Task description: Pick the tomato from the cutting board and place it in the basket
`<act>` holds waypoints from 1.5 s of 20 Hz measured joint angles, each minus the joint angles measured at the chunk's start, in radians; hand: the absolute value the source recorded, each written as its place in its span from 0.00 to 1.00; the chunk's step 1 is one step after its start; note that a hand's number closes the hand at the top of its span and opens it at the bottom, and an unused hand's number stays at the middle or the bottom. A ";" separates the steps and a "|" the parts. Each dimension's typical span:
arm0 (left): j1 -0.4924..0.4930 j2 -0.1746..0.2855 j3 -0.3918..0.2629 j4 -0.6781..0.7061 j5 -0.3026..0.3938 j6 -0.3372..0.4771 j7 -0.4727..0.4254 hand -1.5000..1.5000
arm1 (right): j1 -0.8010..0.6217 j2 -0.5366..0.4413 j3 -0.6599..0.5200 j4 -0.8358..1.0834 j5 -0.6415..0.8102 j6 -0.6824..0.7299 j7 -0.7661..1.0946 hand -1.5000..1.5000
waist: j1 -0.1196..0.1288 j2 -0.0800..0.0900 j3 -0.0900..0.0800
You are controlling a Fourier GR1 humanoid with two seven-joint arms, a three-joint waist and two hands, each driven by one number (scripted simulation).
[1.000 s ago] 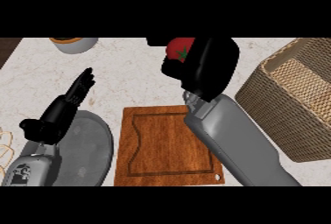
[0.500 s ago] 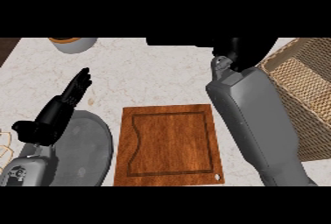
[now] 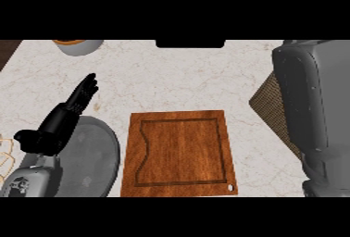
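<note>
The pale marble bench (image 3: 171, 78) fills the view. At the right, the grey right forearm (image 3: 318, 111) runs from the near edge to the far edge and covers most of the woven basket (image 3: 270, 104). The right hand is out of view, so its state cannot be told. The wooden cutting board (image 3: 181, 152) lies in the near middle, with a grey plate (image 3: 96, 157) just left of it. The left hand (image 3: 65, 122) rests over the plate's left rim, fingers straight and together. The tomato does not show.
</note>
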 measured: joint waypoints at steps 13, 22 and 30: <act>0.004 -0.009 0.003 -0.007 -0.012 -0.001 0.003 0.50 | 0.186 -0.098 -0.189 -0.093 -0.098 -0.009 -0.094 1.00 | -0.006 -0.002 0.000; -0.001 -0.007 0.018 -0.002 -0.018 -0.013 -0.004 0.50 | 0.348 -0.151 -0.234 -0.088 -0.159 -0.117 -0.187 1.00 | -0.004 0.000 0.000; -0.007 -0.015 0.021 -0.006 -0.021 -0.016 0.003 0.50 | 0.431 -0.183 -0.288 -0.068 -0.199 -0.294 -0.270 0.00 | -0.004 -0.001 -0.002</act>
